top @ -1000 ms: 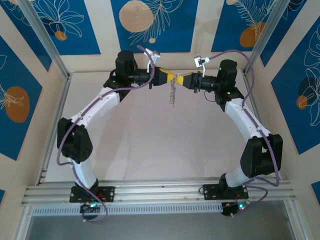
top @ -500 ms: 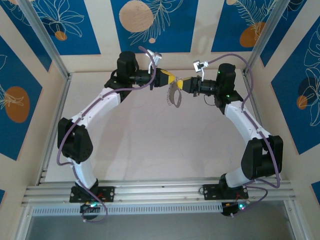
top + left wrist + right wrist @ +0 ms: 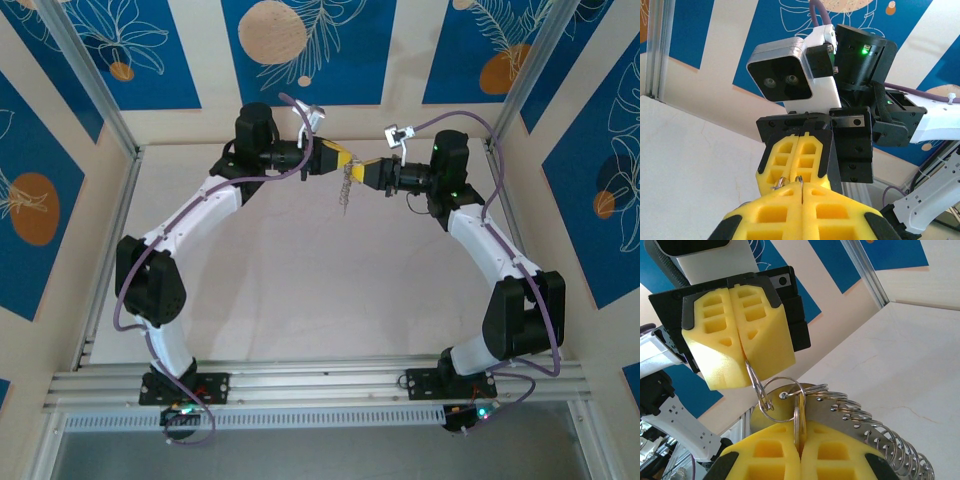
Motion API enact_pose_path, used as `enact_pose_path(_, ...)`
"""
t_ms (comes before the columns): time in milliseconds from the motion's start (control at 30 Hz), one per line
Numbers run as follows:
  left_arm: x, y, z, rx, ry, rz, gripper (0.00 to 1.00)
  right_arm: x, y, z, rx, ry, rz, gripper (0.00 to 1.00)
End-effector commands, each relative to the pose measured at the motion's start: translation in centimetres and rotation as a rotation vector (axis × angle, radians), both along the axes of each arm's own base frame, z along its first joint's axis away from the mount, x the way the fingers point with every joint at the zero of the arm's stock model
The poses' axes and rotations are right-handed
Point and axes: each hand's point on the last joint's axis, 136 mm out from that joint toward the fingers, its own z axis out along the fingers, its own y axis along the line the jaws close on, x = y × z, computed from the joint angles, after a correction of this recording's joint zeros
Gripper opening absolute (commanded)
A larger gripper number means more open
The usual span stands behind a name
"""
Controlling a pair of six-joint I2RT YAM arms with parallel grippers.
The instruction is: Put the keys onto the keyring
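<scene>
Above the far middle of the table my two grippers meet tip to tip. My left gripper (image 3: 343,159) (image 3: 802,192) has its yellow pads shut on the keyring (image 3: 802,183), a thin grey wire loop that sticks out of its tips (image 3: 754,380). My right gripper (image 3: 364,169) (image 3: 800,440) is shut on a metal ring at the edge of a flat round metal plate. A round split ring (image 3: 785,395) links that ring to the keyring. The plate is edged with many small rings and hangs below the grippers.
The white table (image 3: 300,280) lies well below the hanging plate. Aluminium posts (image 3: 85,75) and blue patterned walls (image 3: 300,50) close in the back and sides. Both arms arch inward from their bases on the near rail (image 3: 320,385).
The dangling plate showed its round face half a second ago and is now turned edge-on. The right gripper has sunk slightly. Both grips have stayed shut.
</scene>
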Motion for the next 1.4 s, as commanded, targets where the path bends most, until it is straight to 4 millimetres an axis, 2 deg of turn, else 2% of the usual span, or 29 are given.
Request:
enact_pose_path(0, -1.5, -0.2, 2.9, -0.034, -0.081, -0.027, 0.0, 0.0, -0.7, 1.8, -0.001, -0.056, -0.034, 0.0)
enact_pose_path(367, -1.6, -0.4, 2.9, -0.034, -0.081, -0.036, 0.0, 0.1, -0.5, 2.3, 0.0, -0.063, -0.023, 0.0)
enact_pose_path(967, -1.7, -0.4, 1.9, -0.017, -0.063, -0.028, 0.0, 0.9, -2.2, 3.4, -0.01, -0.068, -0.064, 0.0)
enact_pose_path(1100, -1.5, -0.1, 1.2, -0.009, -0.063, 0.001, 0.09, 1.3, -2.2, 3.1, -0.015, -0.053, -0.074, 0.0)
enact_pose_path(1233, -0.8, 0.7, 1.0, -0.017, -0.057, 0.046, 0.32, 1.8, -2.1, 2.1, -0.022, -0.026, -0.072, 0.0)
enact_pose_path(1367, 0.3, 2.4, 1.3, -0.056, -0.04, 0.095, 0.45, 2.6, -2.1, 0.5, -0.033, 0.011, -0.077, 0.0)
